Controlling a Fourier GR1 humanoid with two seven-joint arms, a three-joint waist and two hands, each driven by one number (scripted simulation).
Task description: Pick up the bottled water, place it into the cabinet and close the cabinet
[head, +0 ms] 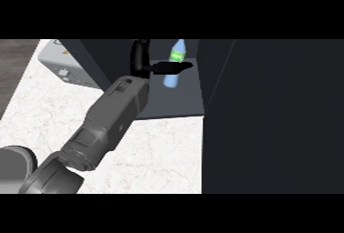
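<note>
**Bottle in, door open: a tip-over is the risk**

The bottle (173,81) stands upright inside the cabinet (180,103), toward the back. The left hand (159,68) is spread wide, fingers forward and thumb stretched across the bottle's front, gripping nothing. I cannot tell if the thumb touches it. Pulling back sideways could catch the bottle and topple it. The door (282,113) stands open at the right, and swinging it early would hit the forearm over the table (158,150).

The white marble counter (154,154) bears a dark cabinet (216,68) at far right, a grey box (64,68) at far left.
</note>
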